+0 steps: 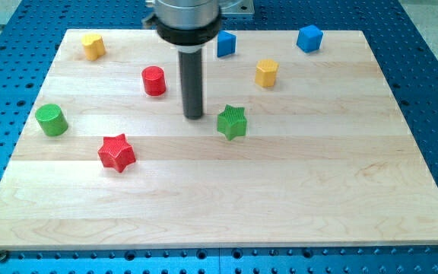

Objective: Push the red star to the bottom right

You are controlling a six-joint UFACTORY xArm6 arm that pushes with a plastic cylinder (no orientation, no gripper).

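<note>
Camera view, our tip: we end in a bare dark rod with no jaws to spread or close, and it holds nothing; our tip [194, 116] rests on the board near its middle, just left of the green star [233, 122] and apart from it.
Camera view, task block: the red star [116, 152] lies on the left half of the board, nearer than our tip and well to its left, untouched.
Camera view, goal: the near right corner of the wooden board [318, 205] is bare, and so is the long stretch between it and the red star.
Risk, approach: we judge that we must get round to the red star's far left side; a straight cut toward it would strike its far right flank and send it further left or nearer.
Risk, neighbours: the green cylinder [52, 120] sits near the star's far left, so a wide swing could knock it.
Risk, push: an off-centre contact on a star's points may spin it off our tip.
Other blocks: red cylinder [154, 81], yellow block [93, 46] far left, yellow block [266, 73], blue block [226, 43], blue cube [309, 38].
Surface and room: pale planks on a blue perforated table [432, 84].
</note>
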